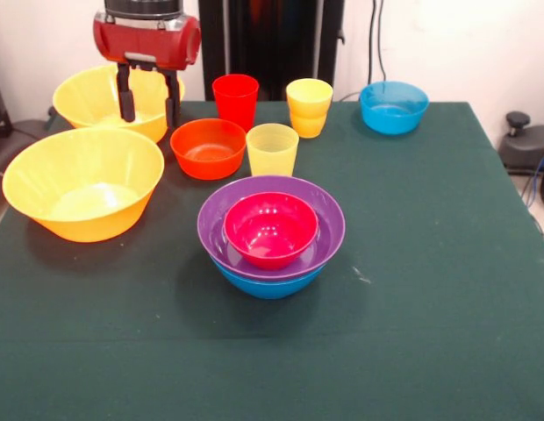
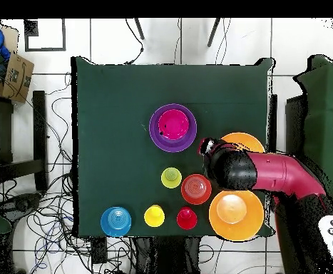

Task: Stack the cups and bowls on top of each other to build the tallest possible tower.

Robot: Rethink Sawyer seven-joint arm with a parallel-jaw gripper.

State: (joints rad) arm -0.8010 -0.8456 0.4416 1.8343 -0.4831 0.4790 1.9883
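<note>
The tower stands mid-table: a blue bowl (image 1: 268, 285) at the bottom, a purple bowl (image 1: 218, 203) in it, and a pink-red bowl (image 1: 270, 228) inside that; it also shows in the overhead view (image 2: 155, 128). My gripper (image 1: 149, 120) is open and empty, hanging over the table by the near large yellow bowl (image 1: 83, 96), beside the orange-red bowl (image 1: 208, 147). A pale yellow cup (image 1: 272, 149), a red cup (image 1: 235, 101) and two nested orange-yellow cups (image 1: 309, 107) stand upright behind the tower. A second large yellow bowl (image 1: 79, 189) sits at the left. A light-blue bowl (image 1: 393, 107) is at the back right.
The green cloth covers the table (image 1: 430, 307). In the overhead view my red arm (image 2: 269, 175) crosses over one large yellow bowl (image 2: 246, 139) and lies next to the other (image 2: 236, 214). Cables lie on the floor around the table.
</note>
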